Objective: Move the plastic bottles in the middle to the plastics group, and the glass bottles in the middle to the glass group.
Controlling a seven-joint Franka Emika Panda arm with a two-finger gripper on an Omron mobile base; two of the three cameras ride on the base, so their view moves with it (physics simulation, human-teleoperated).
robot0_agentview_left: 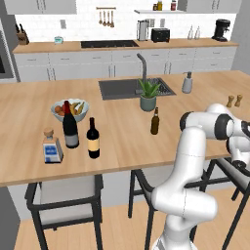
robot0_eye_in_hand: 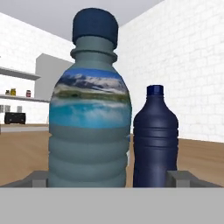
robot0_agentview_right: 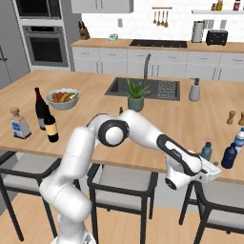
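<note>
- The claw [robot0_agentview_right: 209, 172] is held low at the desk's [robot0_agentview_left: 122, 136] near right edge, its tips [robot0_eye_in_hand: 41, 178] spread wide apart with nothing clamped.
- In the hand view, the blue bottle [robot0_eye_in_hand: 89, 109] stands upright between the open tips; whether they touch it cannot be told.
- A dark blue bottle [robot0_eye_in_hand: 155, 138] is set just beside it on the right, upright.
- In the right base view, the same blue bottle [robot0_agentview_right: 206, 151] is seen near the desk's right end, with two more bottles just beyond.
- The yellow-label wine bottle [robot0_agentview_left: 93, 138] is placed at the left, just beside the grey-label wine bottle [robot0_agentview_left: 70, 126] and near the square bottle [robot0_agentview_left: 51, 146].
- The brown bottle [robot0_agentview_left: 155, 121] is left mid-desk, in front of the plant [robot0_agentview_left: 148, 95].
- A fruit bowl [robot0_agentview_left: 70, 110] sits behind the wine bottles.
</note>
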